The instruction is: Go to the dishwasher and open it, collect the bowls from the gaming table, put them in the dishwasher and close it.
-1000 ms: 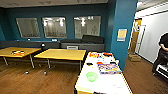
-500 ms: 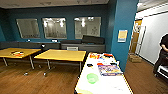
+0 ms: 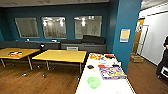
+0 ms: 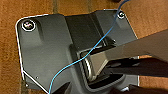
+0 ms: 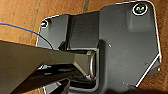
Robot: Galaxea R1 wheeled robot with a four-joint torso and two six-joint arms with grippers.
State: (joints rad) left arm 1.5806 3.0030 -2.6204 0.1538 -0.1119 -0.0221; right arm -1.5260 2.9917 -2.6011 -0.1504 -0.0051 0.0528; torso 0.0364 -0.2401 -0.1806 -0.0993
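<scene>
Nearest in the head view, a long white worktop (image 3: 110, 86) is seen running away from the camera on the right of the room. A green bowl (image 3: 93, 82) is set on its near part, towards the edge that faces the yellow tables, and it stands apart from everything else there. Just beyond the bowl, towards the other edge, a colourful flat box (image 3: 112, 72) is laid. Farther along the worktop a small dark object (image 3: 90, 66) can be made out, and at the far end some red and orange items (image 3: 95, 56) are gathered; what they are cannot be told.

In the two wrist views the robot's own dark plate and jointed bar are shown above a brown wooden floor (image 4: 35, 7), with a thin blue cable (image 4: 75, 61) crossing the plate in the left wrist view. Whether the left claw or the right claw is spread or pressed together cannot be told.

Beside the white worktop, a yellow table (image 3: 61, 55) on metal legs is placed on the wooden floor, and a second yellow table (image 3: 16, 53) stands farther left with a small orange and white object (image 3: 14, 53) on top. Behind them, dark low seating (image 3: 82, 46) is lined up against a blue wall with three windows (image 3: 53, 27). A blue pillar (image 3: 126, 37) with a pale notice (image 3: 124, 35) on it rises next to the far end of the white worktop. At the right edge, part of a person in dark clothing (image 3: 163, 60) is seen.
</scene>
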